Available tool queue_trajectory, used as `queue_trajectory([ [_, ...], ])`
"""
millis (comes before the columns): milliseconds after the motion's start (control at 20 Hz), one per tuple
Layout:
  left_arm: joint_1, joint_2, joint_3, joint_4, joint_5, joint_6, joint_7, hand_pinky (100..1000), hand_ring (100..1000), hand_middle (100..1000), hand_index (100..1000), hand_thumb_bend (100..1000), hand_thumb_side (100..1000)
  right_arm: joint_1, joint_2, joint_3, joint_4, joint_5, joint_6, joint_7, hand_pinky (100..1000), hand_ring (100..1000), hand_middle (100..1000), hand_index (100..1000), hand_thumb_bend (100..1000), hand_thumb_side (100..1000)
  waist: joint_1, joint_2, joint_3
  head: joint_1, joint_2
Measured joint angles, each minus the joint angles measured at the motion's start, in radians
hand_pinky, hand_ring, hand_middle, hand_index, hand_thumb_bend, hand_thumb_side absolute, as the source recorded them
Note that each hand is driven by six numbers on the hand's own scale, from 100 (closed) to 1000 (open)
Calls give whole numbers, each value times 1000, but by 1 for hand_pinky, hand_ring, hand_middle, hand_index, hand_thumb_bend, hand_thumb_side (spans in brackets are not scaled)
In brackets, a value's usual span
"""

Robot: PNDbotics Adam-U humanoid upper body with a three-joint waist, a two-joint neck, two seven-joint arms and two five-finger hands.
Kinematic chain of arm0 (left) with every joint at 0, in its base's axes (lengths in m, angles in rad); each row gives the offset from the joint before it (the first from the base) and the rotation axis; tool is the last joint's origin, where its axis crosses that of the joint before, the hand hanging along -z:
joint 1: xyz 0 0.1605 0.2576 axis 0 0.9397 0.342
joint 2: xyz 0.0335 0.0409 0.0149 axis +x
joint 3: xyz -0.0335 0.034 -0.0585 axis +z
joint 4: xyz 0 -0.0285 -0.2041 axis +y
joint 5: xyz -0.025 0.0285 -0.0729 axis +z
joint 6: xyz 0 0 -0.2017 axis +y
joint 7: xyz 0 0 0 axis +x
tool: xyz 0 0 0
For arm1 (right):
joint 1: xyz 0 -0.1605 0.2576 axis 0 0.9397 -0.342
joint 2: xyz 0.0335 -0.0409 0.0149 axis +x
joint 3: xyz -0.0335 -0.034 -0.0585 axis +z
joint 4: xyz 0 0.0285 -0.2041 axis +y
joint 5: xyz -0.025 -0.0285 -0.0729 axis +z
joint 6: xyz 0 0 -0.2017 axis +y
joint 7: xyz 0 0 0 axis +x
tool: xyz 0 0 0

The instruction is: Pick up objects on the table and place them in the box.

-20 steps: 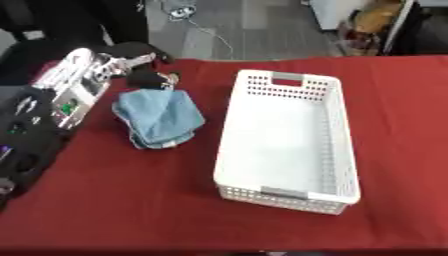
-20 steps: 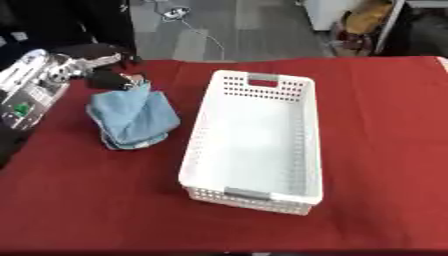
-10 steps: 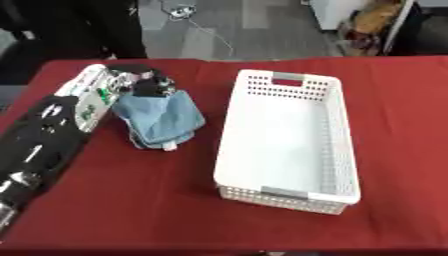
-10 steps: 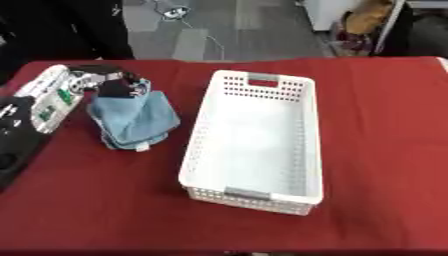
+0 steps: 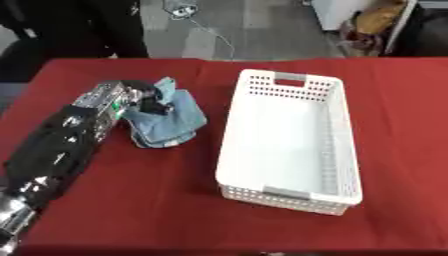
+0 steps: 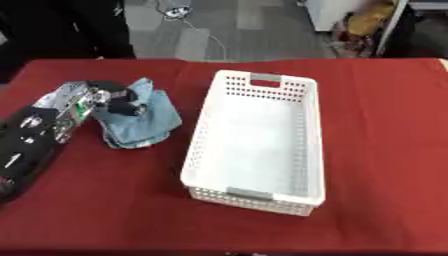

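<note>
Open fingers of the left hand [image 5: 131, 97] are reaching over the blue cloth [image 5: 171, 122] at mid-left, beside the white box [image 5: 293, 145].

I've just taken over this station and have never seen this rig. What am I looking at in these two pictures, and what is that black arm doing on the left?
Both pictures come from one stereo camera in the robot's head, looking down at a red table; they show the same moment from the left and right eye. The black and silver arm entering from the left is the robot's own left arm. Its left hand is reaching over a folded blue cloth, with fingers open over the cloth's upper part, not yet gripping it. The cloth lies on the table, not lifted. Beside it, to the right and apart from it, stands a white perforated box, which holds nothing. The right hand shows in neither picture.
</note>
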Motion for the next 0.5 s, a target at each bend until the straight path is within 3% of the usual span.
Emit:
queue_trajectory([
  [50,0,0,-3,-1,-17,-7,-9,894,891,876,972,673,1000,0,0,0,0,0,0,0,808,945,880,1000,100,942,0,0,0,0,0],
  [350,0,-8,-27,-53,-180,-58,-83,943,919,872,976,899,1000,0,0,0,0,0,0,1,809,945,881,1000,100,942,0,0,0,0,0],
  [500,0,-19,-41,-89,-266,-94,-118,943,917,871,975,870,1000,0,0,1,0,0,1,3,809,945,881,1000,100,942,0,0,0,1,0],
])
